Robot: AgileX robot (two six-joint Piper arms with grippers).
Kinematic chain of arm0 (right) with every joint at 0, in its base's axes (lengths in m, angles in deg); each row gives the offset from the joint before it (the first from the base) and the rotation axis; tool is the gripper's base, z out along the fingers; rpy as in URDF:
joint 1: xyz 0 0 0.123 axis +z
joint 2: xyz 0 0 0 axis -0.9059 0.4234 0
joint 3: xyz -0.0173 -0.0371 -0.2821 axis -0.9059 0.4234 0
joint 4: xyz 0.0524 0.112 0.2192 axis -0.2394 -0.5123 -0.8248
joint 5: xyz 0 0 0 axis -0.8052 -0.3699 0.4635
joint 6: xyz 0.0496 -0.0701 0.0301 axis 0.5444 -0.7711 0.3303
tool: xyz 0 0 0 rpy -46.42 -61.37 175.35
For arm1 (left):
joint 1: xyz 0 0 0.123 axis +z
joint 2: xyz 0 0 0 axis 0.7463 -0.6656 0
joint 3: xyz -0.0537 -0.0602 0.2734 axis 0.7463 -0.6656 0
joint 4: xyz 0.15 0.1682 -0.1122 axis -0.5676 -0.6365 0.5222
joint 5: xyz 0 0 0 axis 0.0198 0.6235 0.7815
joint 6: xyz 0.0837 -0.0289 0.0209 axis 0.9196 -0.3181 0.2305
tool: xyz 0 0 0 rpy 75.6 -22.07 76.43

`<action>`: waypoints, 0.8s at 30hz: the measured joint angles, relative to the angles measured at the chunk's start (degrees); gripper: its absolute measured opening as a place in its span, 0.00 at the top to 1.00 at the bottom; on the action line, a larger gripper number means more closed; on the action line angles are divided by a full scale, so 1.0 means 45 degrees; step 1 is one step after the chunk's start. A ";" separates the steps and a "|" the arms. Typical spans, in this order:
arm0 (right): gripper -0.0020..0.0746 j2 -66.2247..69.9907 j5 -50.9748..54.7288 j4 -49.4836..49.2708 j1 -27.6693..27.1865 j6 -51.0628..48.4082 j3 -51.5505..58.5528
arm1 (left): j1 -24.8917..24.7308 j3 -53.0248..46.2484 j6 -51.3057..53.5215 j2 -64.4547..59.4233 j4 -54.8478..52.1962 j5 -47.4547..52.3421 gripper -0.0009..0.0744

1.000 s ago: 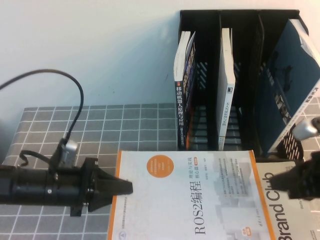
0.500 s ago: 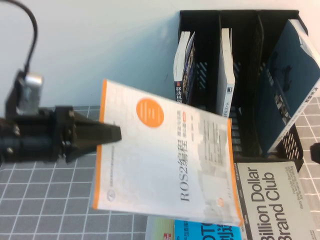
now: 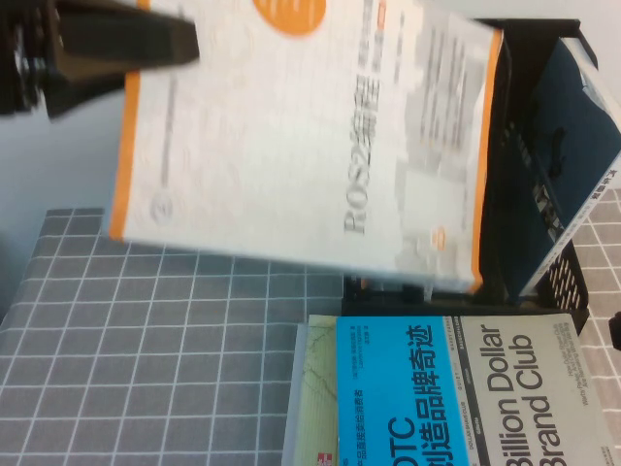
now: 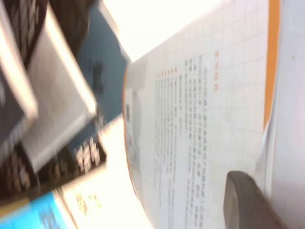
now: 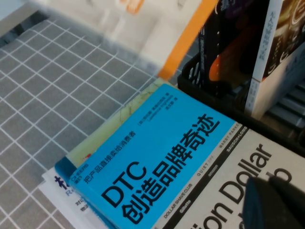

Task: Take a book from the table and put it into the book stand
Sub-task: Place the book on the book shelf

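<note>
The book (image 3: 291, 146), white with orange edge strips and a grey "ROS2" title, hangs in the air in front of the book stand (image 3: 561, 280). It hides the stand's left and middle compartments. My left gripper (image 3: 182, 44) is shut on the book's left edge near the top left of the high view. One of its fingers (image 4: 243, 200) presses on the printed back cover (image 4: 200, 119). The book is well above the table (image 3: 146, 340). My right gripper (image 5: 276, 205) hovers well above the table, to the right of the stacked books at the front right, its jaws together and holding nothing.
A stack of books lies at the front right, with the "Billion Dollar Brand Club" book (image 3: 524, 398) beside a bright blue DTC book (image 3: 388, 388). A dark blue book (image 3: 563, 126) leans in the stand's right compartment. Bare checked cloth spreads to the left.
My left gripper has carried the book from the table up and back, and it now covers the stand's left and middle compartments. The stacked books under it have come into view.
</note>
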 joint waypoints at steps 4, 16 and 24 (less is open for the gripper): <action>0.98 0.0000 -0.0030 0.0100 0.0000 0.0009 0.0025 | 0.0000 0.1331 -0.0606 -0.0168 -0.0191 -0.1039 0.84; 0.98 0.0000 -0.2014 0.0088 0.0000 0.0009 0.2087 | 0.0000 0.2568 -0.1681 -0.1142 -0.0952 -0.2199 0.84; 0.98 0.0000 -0.5346 -0.2018 0.0000 -0.0656 0.3798 | -0.0125 0.2571 -0.2070 -0.1142 -0.1170 -0.3634 0.84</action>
